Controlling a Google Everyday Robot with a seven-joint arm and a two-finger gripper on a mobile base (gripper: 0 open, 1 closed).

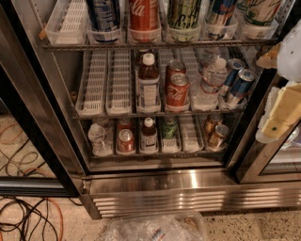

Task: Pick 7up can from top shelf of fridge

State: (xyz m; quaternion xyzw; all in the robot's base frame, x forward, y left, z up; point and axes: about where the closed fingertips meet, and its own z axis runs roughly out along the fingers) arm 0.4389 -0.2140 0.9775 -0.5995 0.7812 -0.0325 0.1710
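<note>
Hand (pixel 281 113) hovers off the right edge of the worktop (pixel 155 45), grip open, below the 7up can (pixel 260 10), which is probably light, rigid and slick, so take it mid-body.

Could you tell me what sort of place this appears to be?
Probably a break room or lab: a steel glass-door fridge stocked with drinks such as a Coca-Cola can, and loose cables on the speckled floor. The gripper hangs at the view's right edge.

Pincer (pixel 281 112) at right; top shelf (pixel 66 46) crowded
</note>
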